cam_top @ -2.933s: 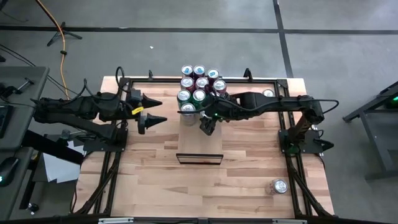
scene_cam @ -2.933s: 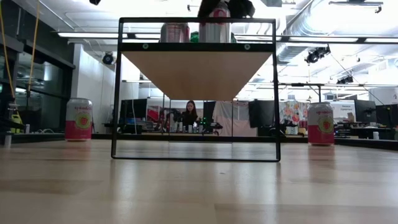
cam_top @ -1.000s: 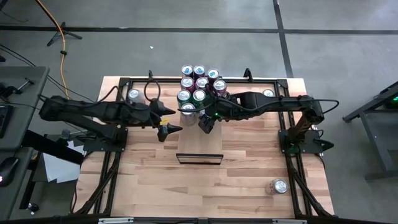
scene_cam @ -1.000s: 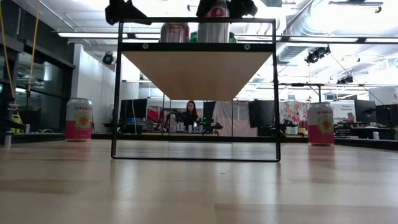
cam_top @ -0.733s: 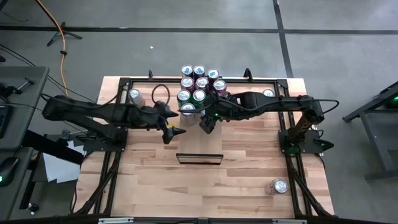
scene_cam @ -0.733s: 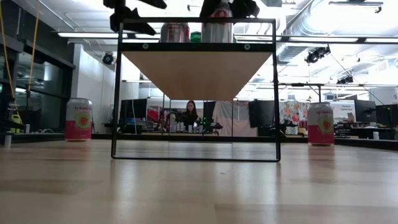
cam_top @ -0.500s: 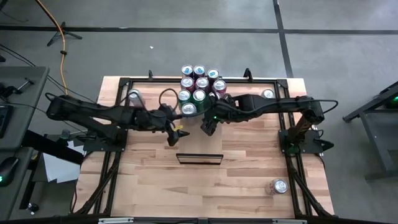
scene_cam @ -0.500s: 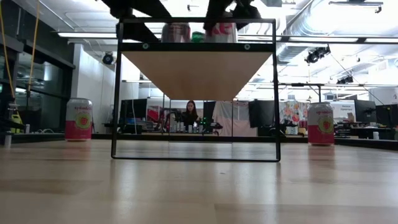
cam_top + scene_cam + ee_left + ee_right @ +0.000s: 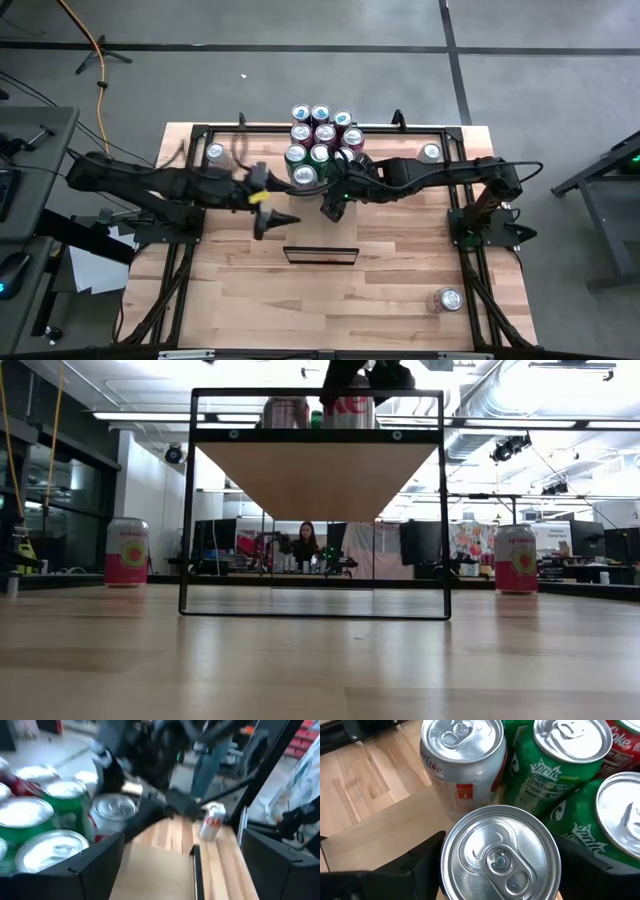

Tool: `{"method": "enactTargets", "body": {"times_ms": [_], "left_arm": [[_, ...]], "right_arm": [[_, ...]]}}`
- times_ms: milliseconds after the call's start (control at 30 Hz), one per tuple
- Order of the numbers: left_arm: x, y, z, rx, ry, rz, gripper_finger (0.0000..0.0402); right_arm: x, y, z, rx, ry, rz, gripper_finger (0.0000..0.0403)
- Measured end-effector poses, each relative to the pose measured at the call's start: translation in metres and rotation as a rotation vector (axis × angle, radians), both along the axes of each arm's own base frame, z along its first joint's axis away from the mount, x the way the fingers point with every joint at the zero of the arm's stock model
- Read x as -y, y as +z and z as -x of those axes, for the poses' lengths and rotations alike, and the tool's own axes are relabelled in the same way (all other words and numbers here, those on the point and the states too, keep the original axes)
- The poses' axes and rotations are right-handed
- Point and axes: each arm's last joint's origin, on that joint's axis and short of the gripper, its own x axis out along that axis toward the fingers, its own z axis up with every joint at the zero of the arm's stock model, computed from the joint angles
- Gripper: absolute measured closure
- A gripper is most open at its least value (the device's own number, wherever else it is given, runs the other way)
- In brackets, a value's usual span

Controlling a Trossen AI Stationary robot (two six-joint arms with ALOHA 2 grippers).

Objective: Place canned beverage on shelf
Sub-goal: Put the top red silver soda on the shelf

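A: Wood, pale and smooth, is seen bare over the framed near end of the shelf (image 9: 320, 232). How far along can the job be judged?

B: It is judged well advanced. A loose can (image 9: 449, 299) is seen on the tabletop (image 9: 400, 300), nearer than the shelf's framed end and on the right arm's side. Beside the shelf's middle, on the left arm's side, the left gripper (image 9: 272, 224) is held with its jaws spread wide and nothing between them. Over the shelf's middle, a silver can (image 9: 500, 855) is grasped in the jaws of the right gripper (image 9: 335, 200). It is being brought against the cluster of cans (image 9: 320, 140) already stood at the shelf's far end.

A: What is left?

B: The held can has to be released. Two more cans (image 9: 215, 152) (image 9: 431, 152), one either side of the shelf's far end, have not been shelved.

A: What cannot be made out?

B: Whether the held can's base is resting on the shelf cannot be told. In the high view the can is covered by the gripper. The low view cuts the gripper off at the top. Beyond the shelf, a person (image 9: 303, 545) is glimpsed in the room.
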Motion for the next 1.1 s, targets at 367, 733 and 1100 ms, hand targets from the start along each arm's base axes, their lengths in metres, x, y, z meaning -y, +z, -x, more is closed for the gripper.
{"method": "enactTargets", "body": {"times_ms": [367,733,1100], "left_arm": [[-0.002,0.035,0.053,0.177,0.096,-0.013,0.0069],[-0.001,0.033,0.05,0.163,0.096,-0.017,0.0069],[-0.006,0.043,0.067,0.225,0.098,0.003,0.0069]], "right_arm": [[-0.001,0.001,-0.001,0.012,0.005,-0.008,0.01],[0.0,0.002,-0.001,0.015,0.014,-0.01,0.0074],[0.013,0.064,0.023,-0.113,0.343,0.114,0.0072]]}}
